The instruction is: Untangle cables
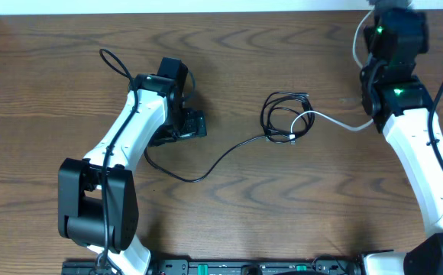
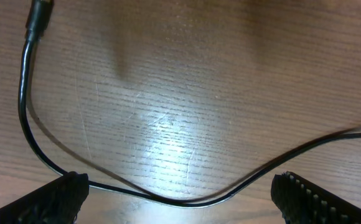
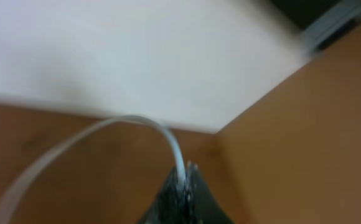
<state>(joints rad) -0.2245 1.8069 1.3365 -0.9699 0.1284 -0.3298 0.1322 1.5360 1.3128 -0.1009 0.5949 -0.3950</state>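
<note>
The right gripper (image 3: 184,185) pinches the white cable (image 3: 144,121) tight. The left gripper (image 2: 177,186) has its fingers (image 2: 53,199) spread wide over a black cable (image 2: 22,106), not holding it. The tangled bunch (image 1: 284,116) lies on the table (image 1: 229,229) between the two grippers. If the right gripper pulls now, the whole bunch may just slide, or it may pull tighter.
</note>
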